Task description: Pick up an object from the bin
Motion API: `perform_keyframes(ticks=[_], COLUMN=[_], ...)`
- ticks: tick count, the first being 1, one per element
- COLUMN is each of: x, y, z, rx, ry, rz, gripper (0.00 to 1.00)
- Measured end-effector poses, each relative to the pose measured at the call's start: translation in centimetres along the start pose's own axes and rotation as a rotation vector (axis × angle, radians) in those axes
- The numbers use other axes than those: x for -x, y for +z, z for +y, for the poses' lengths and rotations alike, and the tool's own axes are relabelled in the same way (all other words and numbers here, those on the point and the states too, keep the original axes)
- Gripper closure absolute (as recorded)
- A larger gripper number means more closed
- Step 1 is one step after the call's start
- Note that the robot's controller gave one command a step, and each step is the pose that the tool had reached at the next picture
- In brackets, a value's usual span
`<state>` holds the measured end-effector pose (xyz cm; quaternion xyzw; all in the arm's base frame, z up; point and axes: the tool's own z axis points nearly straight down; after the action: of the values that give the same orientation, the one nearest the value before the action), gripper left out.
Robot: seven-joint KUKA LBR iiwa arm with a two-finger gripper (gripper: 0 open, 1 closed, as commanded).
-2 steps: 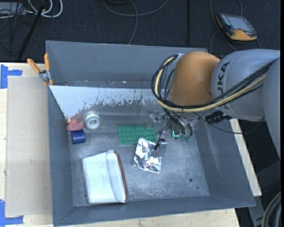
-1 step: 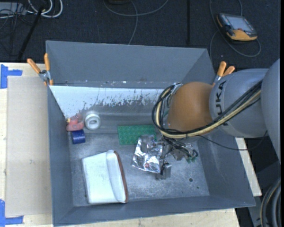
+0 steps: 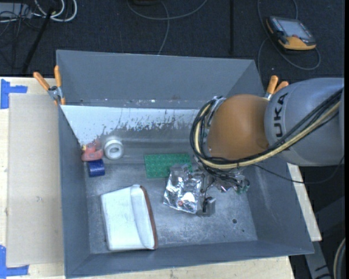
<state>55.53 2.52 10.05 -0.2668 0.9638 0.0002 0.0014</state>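
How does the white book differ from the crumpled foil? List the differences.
The white book is a smooth, flat rectangle; the crumpled foil is a ragged, lumpy wad. The book is matte white with a brown edge; the foil is shiny silver. The book covers more floor than the foil. Both lie on the bin floor, apart from each other.
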Motion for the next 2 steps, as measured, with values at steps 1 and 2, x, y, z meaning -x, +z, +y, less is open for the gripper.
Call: perform_keyframes(ticks=[1,2], x=[1.6,2.0], y=[0.1,3.1], z=[-1.4,-1.0], rx=[0.0,0.003], ry=[-0.115,-0.338], rz=[0.001,0.004], gripper=[0.0,0.0])
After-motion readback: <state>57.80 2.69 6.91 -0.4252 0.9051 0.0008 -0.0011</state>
